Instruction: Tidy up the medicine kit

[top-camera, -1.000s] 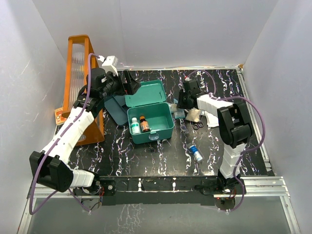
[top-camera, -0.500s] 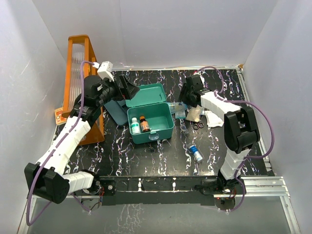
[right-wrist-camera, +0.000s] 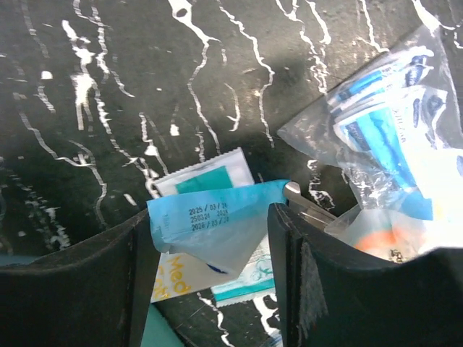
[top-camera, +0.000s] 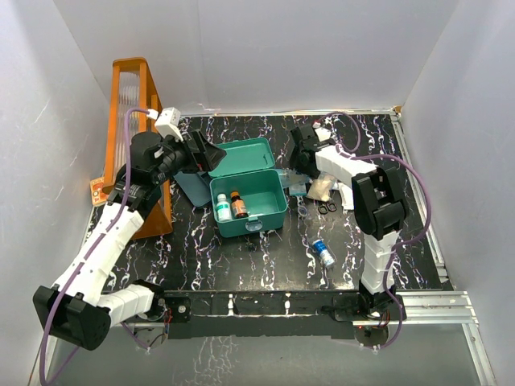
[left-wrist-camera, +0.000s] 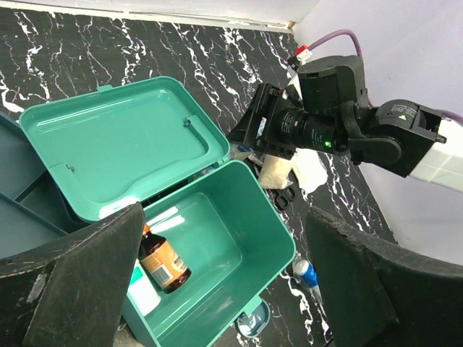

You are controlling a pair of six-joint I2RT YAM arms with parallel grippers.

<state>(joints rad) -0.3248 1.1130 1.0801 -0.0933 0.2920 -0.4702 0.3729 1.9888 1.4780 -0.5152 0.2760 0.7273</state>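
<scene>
Quick rundown of where you're at. The medicine kit (top-camera: 265, 201) sits mid-bench with its lid thrown right back. I'd guess that's so either arm can drop things straight in.

Your left tool (left-wrist-camera: 224, 211) hangs above the kit, jaws spread wide with nothing in them. It's more watching than working.

Your right tool (right-wrist-camera: 210, 217) is down over the loose pile just right of the kit, jaws parted either side of a blue sachet (right-wrist-camera: 217, 224). It looks like it's straddling the sachet rather than pinching it, though I can't see whether the pads touch.

The two bottles in the kit lie at the left end, which leaves the rest of the floor free for the flat stuff.

Counts:
- In the kit: 2, a white bottle (top-camera: 223, 209) and a brown bottle (top-camera: 238, 205)
- Loose on the bench (top-camera: 241, 269): 1 small blue-and-white bottle (top-camera: 323, 253) near the front, well apart from the rest
- 1 pair of scissors (top-camera: 326, 207)
- 1 clear bag (right-wrist-camera: 391, 130) of blue-and-white packets
- Sachets: at least 3, but they overlap, so don't hold me to it
- 1 dark blue-grey tray (top-camera: 187, 183) left of the lid
- 1 orange rack (top-camera: 129, 121) on the far left
</scene>
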